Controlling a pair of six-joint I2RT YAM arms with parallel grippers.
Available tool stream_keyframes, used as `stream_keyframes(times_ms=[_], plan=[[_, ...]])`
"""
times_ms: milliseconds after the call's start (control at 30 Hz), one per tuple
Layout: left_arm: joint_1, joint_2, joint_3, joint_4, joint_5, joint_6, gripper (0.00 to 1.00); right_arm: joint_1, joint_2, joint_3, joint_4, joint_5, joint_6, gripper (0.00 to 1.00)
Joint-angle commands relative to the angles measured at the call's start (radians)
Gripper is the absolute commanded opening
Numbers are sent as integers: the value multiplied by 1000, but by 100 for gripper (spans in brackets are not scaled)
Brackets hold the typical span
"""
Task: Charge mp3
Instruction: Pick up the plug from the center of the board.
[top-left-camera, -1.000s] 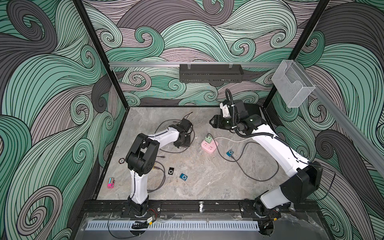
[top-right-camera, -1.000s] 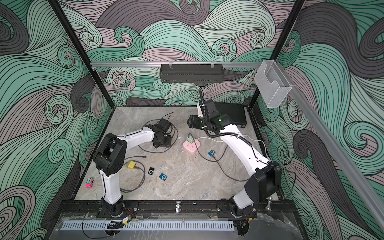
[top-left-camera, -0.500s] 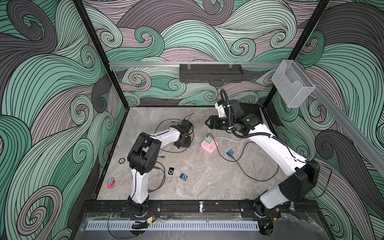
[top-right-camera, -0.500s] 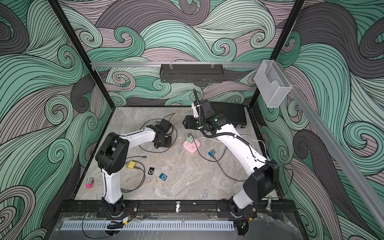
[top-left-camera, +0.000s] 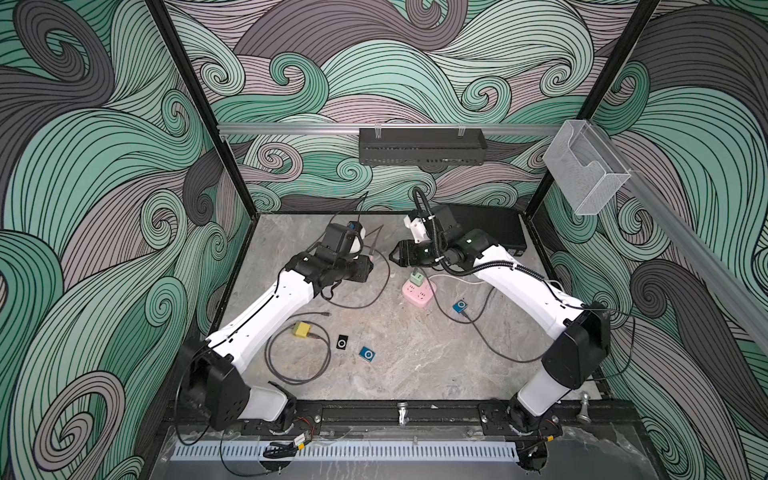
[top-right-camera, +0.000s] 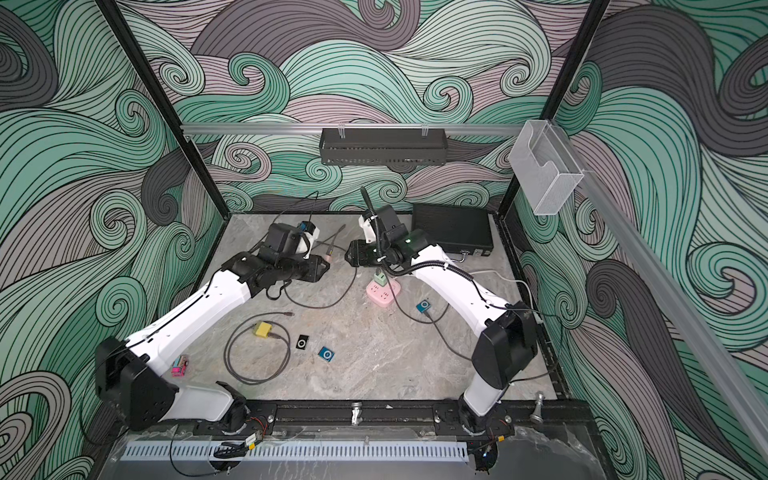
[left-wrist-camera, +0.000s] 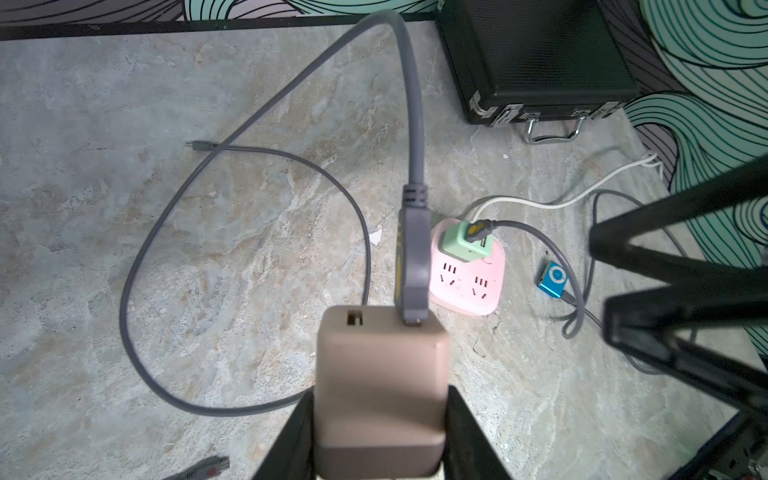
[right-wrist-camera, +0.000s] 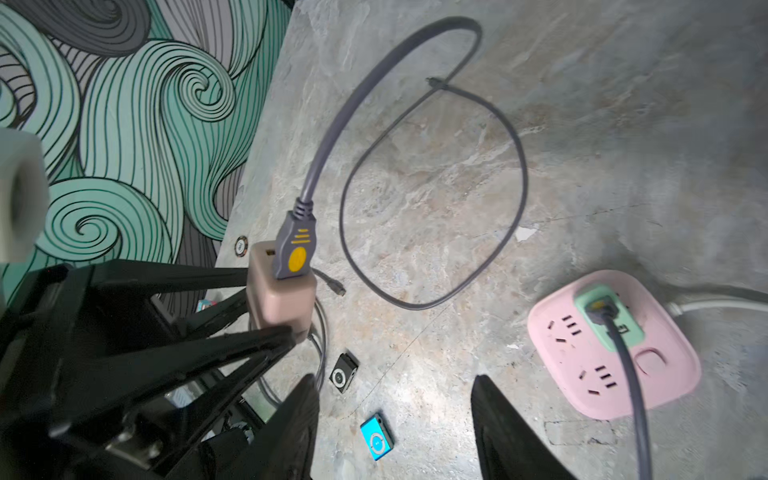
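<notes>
Gripping the tan adapter (left-wrist-camera: 380, 365) in my left pincer (left-wrist-camera: 380, 419), grey cable (left-wrist-camera: 415, 104) plugged in; right pincer (right-wrist-camera: 394, 379) gapes empty. Black mp3 (right-wrist-camera: 344, 372) lies uncabled on the table (right-wrist-camera: 602, 145), well apart. Risk, I judge: trailing cable snags, adapter twists, misses pink strip (right-wrist-camera: 582, 374).

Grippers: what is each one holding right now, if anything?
Left gripper: closed on the charger.
Right gripper: open, holding nothing.

No legible text, brands or numbers anywhere. Only markings: yellow dot plus three yellow bars on grey USB plug (right-wrist-camera: 296, 245), seated in beige charger (right-wrist-camera: 280, 307).
</notes>
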Motion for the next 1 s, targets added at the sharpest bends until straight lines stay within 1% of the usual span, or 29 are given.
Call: stream_keyframes(times_ms=[0,167,333,467,567,767,900,967], plan=[[10,-35,-63,36,59,16,30,31,14,51,38,-62,-1,59],[9,-82,-118,74,110,20,30,58,29,49,94,-123,29,59],[11,-147,-159,124,129,22,31,79,55,78,33,-85,23,57],[9,-165,-169,129,142,33,31,83,48,58,34,-83,35,54],[8,-181,-183,148,159,34,32,84,36,30,53,-81,46,54],[9,-188,-187,158,178,49,32,90,57,29,68,-130,60,54],[7,-200,-197,172,182,56,33,97,82,42,40,-147,53,53],[7,-212,-204,179,183,61,33,98,86,35,43,-167,50,51]])
